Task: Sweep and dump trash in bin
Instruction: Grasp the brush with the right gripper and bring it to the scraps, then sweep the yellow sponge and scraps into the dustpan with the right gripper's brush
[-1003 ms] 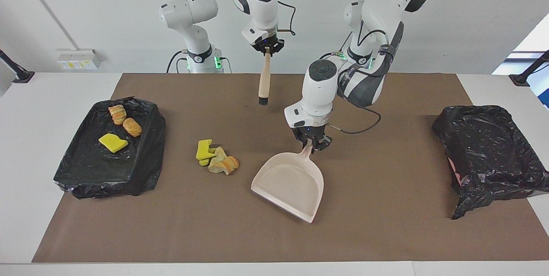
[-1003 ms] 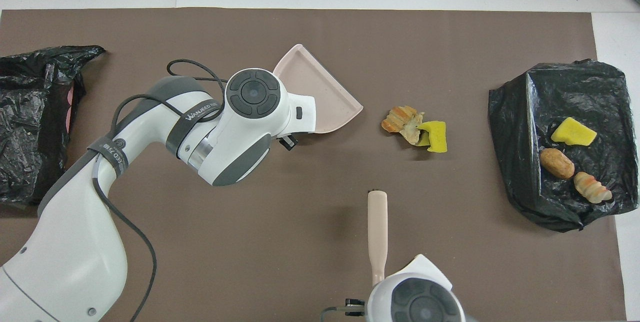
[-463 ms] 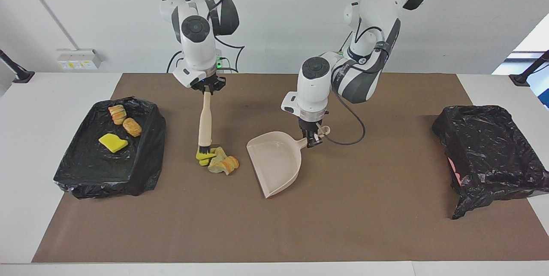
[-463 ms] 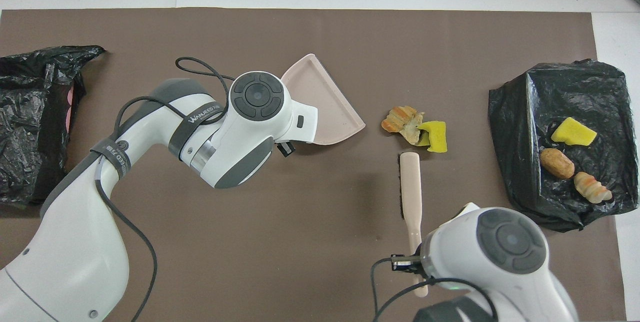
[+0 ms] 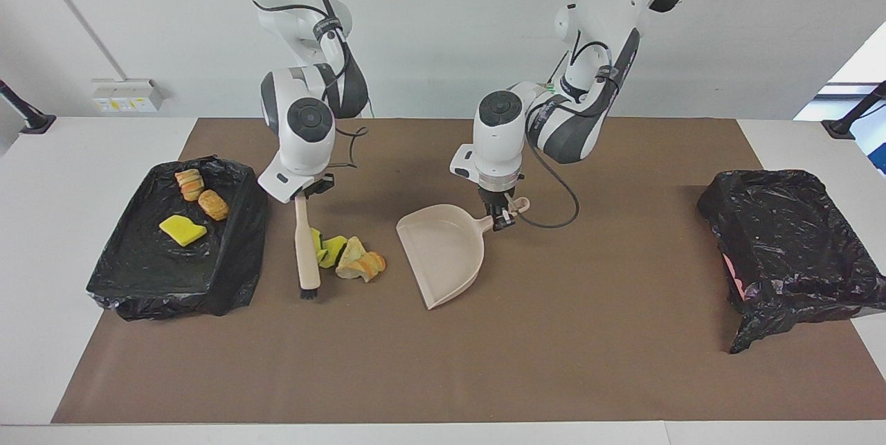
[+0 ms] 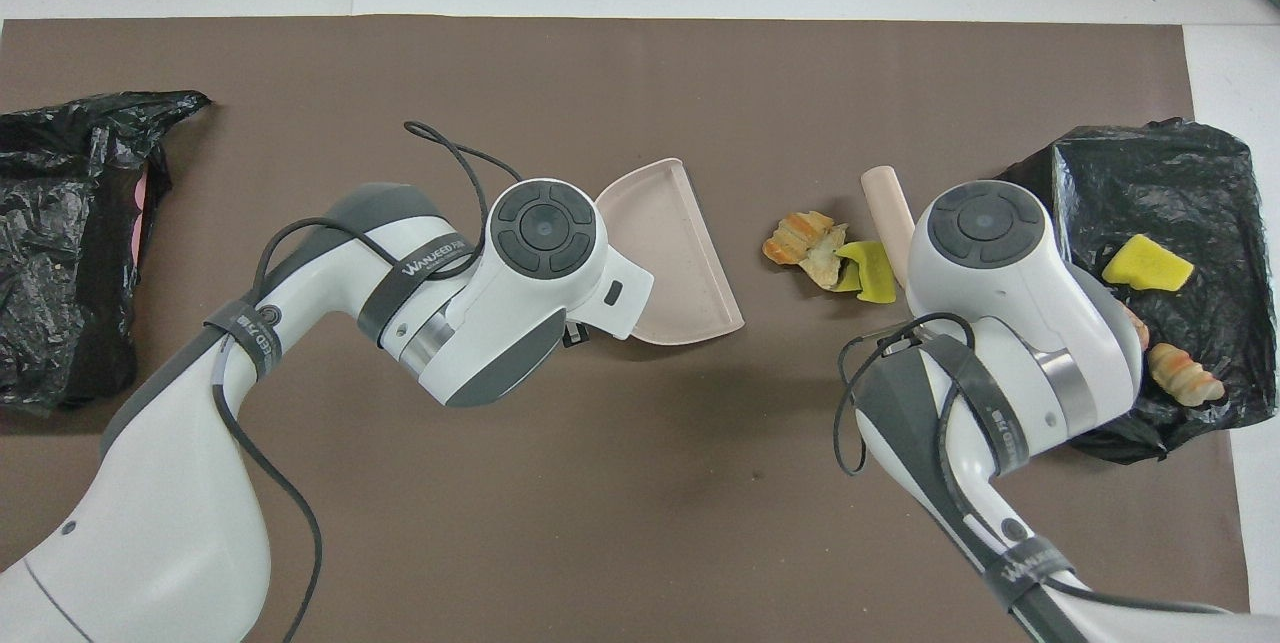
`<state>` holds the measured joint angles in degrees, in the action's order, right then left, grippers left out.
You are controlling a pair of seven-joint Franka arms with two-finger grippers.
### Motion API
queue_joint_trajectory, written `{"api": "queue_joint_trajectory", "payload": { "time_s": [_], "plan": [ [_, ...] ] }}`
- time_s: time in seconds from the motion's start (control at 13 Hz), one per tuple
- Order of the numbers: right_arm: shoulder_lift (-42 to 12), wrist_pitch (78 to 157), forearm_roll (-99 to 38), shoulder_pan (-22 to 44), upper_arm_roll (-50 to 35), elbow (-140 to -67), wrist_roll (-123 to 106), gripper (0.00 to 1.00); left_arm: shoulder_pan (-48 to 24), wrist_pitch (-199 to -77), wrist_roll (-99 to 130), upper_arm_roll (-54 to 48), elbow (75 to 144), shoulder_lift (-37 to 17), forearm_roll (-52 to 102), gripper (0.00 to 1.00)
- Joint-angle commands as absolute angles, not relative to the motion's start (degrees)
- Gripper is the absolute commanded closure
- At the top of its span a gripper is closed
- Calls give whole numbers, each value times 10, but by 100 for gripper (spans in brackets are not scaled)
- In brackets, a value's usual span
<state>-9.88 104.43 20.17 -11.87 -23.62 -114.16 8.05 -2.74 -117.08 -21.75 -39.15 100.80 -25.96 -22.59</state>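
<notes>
Since half a second ago the right gripper [image 5: 305, 190] has carried the brush [image 5: 305, 248] from the robots' side of the loose trash pile [image 5: 351, 258] round to its side toward the right arm's end of the table, and the yellow piece in that pile has shifted a little; the dustpan [image 5: 443, 252] has shifted and turned its mouth toward the pile.

Nearest the robots, the right gripper is clamped shut on the top of the brush handle, above the mat [image 5: 554, 362] between the tray and the pile. The brush hangs slightly tilted, its dark bristles down at the mat, farther from the robots than the pile. Its handle stands just beside the yellow sponge scrap [image 6: 869, 271], overlapping it in the facing view; whether they touch I cannot tell.

The left gripper [image 5: 500, 214] is closed on the dustpan's handle. The pan rests on the mat with its open mouth turned toward the pile, a clear gap of mat between them.

The loose pile, yellow sponge and tan-orange lumps [image 6: 803, 245], lies between brush and dustpan.

At the right arm's end a black-lined tray [image 5: 138, 279] holds more trash: a yellow chunk [image 5: 182, 230] and two tan lumps [image 5: 201, 194]. At the left arm's end sits the black-bagged bin [image 5: 789, 244].
</notes>
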Motion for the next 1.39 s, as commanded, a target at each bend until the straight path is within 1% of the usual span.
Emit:
{"api": "queue_joint_trajectory", "payload": {
  "time_s": [0.0, 0.08, 0.39, 0.54, 0.69, 0.77, 1.0, 1.16, 1.31],
  "plan": [
    [-96, 1067, 200, -139, -246, -1150, 60, 100, -38, -1173, -196, -388, 1035, -250, -227, 100],
    [-97, 1070, 194, -140, -247, -1160, 65, 100, -38, -1169, -196, -388, 1035, -250, -227, 100],
    [-100, 1073, 72, -133, -248, -1170, 71, 100, -39, -1139, -195, -389, 1034, -244, -229, 100],
    [-118, 1089, 20, -113, -247, -1170, 71, 100, -44, -1126, -195, -389, 1035, -242, -230, 100],
    [-129, 1100, -19, -107, -255, -1167, 52, 100, -48, -1107, -194, -389, 1034, -238, -236, 100],
    [-128, 1115, -57, -92, -257, -1169, 47, 100, -51, -1101, -194, -389, 1034, -237, -242, 100],
    [-127, 1127, -134, -49, -258, -1170, 44, 100, -51, -1095, -194, -389, 1034, -235, -255, 100],
    [-126, 1113, -196, -47, -261, -1170, 19, 100, -51, -1096, -194, -390, 1034, -235, -255, 100],
    [-117, 1052, -265, -58, -259, -1169, -26, 100, -50, -1100, -194, -390, 1035, -236, -255, 100]
  ]
}}
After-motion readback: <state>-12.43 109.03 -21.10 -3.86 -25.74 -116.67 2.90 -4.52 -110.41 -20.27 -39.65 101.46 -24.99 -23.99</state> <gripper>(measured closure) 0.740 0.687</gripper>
